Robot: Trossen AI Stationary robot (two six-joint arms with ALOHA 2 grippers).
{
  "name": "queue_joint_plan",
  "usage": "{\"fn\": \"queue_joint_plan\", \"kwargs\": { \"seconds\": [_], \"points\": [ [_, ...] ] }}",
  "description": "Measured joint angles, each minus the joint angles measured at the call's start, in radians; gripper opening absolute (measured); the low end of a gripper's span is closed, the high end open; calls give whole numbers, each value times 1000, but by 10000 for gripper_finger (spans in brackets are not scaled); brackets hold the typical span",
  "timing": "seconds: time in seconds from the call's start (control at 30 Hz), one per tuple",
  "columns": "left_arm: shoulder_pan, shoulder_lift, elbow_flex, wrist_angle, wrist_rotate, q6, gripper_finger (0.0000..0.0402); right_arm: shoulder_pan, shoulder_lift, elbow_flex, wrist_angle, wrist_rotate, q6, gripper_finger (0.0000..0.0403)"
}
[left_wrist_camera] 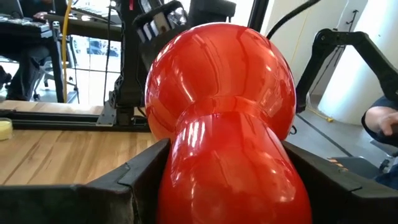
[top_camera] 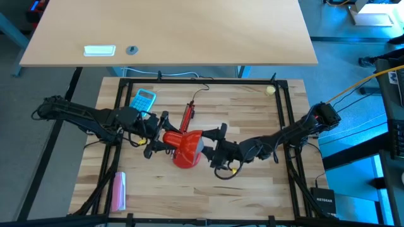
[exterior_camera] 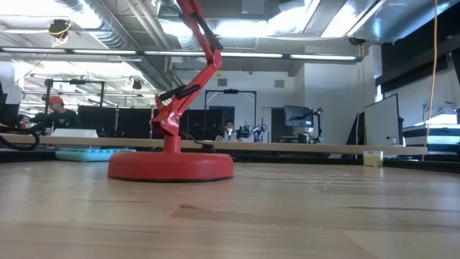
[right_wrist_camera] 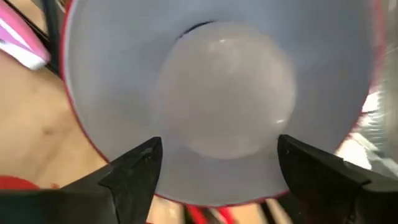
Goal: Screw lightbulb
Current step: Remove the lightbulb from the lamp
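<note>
A red desk lamp stands mid-table, its round base (exterior_camera: 171, 165) on the wood and its jointed arm (top_camera: 187, 116) rising from it. Its red shade (top_camera: 186, 150) is turned with its mouth toward the table's right. My left gripper (top_camera: 161, 135) is shut on the shade. The white frosted lightbulb (right_wrist_camera: 227, 93) sits inside the shade's white interior. My right gripper (top_camera: 214, 151) is open just before the shade's mouth. Its two fingers (right_wrist_camera: 134, 168) stand apart on either side of the bulb's globe, short of it, touching nothing. My left gripper holds the lamp shade by its narrow neck (left_wrist_camera: 186, 155), behind the wide bell, pinched between the two fingers (left_wrist_camera: 140, 180). The fingers come level from the table's left. The shade is clear of the table on the lamp's arm, with its mouth facing away from the gripper.
A blue calculator (top_camera: 144, 99) lies at the far left, a pink object (top_camera: 118, 191) at the near left, and a small yellowish ball (top_camera: 271, 90) at the far right. Black frame rails (top_camera: 202, 81) edge the work surface. A person's sleeve (left_wrist_camera: 379, 121) shows beyond the table.
</note>
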Motion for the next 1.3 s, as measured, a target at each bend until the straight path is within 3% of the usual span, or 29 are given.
{"fn": "queue_joint_plan", "kwargs": {
  "seconds": [0.27, 0.6, 1.07, 1.3],
  "points": [
    [-1, 0, 0, -3, 8, 9, 253, 48, -3, 0, 47, 23, -258, 319],
    [0, 0, 0, -3, 8, -1, 253, 38, -3, 0, 46, -169, -503, 319],
    [0, 1, 0, -2, 13, -7, 253, -10, 10, 56, -14, -235, -555, 319],
    [0, 1, 0, -2, 15, 1, 253, -16, 10, 57, -30, -206, -467, 315]
  ]
}}
